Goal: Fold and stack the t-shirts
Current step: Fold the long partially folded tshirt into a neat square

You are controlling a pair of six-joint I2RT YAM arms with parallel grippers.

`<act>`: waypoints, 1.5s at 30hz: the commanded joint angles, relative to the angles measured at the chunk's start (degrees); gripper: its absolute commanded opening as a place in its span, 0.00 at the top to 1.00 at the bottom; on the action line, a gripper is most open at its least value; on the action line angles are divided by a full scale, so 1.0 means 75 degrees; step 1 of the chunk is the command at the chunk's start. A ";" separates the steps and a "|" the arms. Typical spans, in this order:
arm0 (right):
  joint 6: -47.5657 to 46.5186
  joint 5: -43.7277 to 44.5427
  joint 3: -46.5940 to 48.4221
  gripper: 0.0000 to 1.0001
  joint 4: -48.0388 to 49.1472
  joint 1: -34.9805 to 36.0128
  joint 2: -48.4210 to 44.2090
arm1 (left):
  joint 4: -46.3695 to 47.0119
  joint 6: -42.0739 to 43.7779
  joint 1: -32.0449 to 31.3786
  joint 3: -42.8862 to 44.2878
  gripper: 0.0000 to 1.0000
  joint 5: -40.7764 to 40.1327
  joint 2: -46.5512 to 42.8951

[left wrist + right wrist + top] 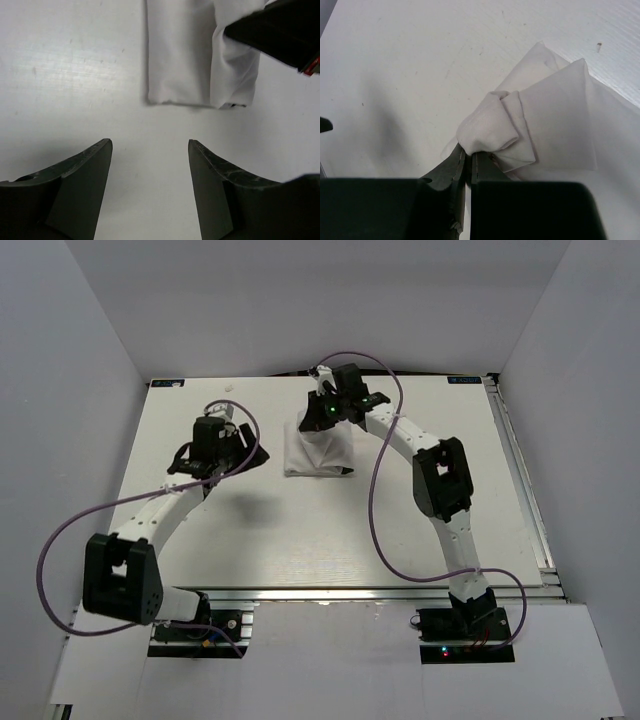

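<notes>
1. White cloth holds the centre of the scene: the t-shirt (318, 452) lies folded into a compact bundle on the far half of the table (250, 530), about midway across it.
2. Your right gripper (328, 420) reaches over the bundle from the right. The right wrist view shows its fingers pressed together on a bunched roll of the shirt (555, 120), with the cloth pinched at the tips of the gripper (468, 157).
3. Beyond the pinched roll, a flat triangular flap of the shirt spreads over the tabletop (395, 60).
4. Your left gripper (235, 452) sits to the left of the shirt and apart from it. Its fingers are spread wide and hold nothing.
5. From the left wrist, you look between the parted tips of the gripper (150, 142) at bare table (60, 75). The near edge of the shirt (180, 65) lies further on, clear of both fingers.
6. In that same view the right gripper (280, 30) shows as a dark shape in the upper right corner, against the shirt's raised fold.
7. Almost all the visible cloth is white. A thin dark sliver peeks out at the bundle's lower right corner in the overhead view.
8. Purple cables (375, 510) loop along both arms above the table.
</notes>
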 commanded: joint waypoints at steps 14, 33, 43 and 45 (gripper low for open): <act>0.0185 0.0007 0.0414 0.67 0.0567 0.0348 0.0725 | -0.1671 -0.0675 0.0001 -0.1269 0.27 -0.0537 -0.2939; 0.0407 -0.0896 0.0883 0.11 0.0778 0.1099 -0.0118 | -0.2176 -0.0698 0.0001 -0.0929 0.27 -0.0783 -0.3372; -0.2754 -0.2592 -0.1376 0.13 0.1318 0.0093 -0.1841 | -0.1489 -0.0781 0.0001 -0.1397 0.27 -0.0562 -0.3713; -0.2337 -0.3741 -0.1822 0.33 0.1421 -0.0573 -0.1911 | -0.0937 -0.0722 0.0013 -0.1550 0.28 0.0128 -0.3491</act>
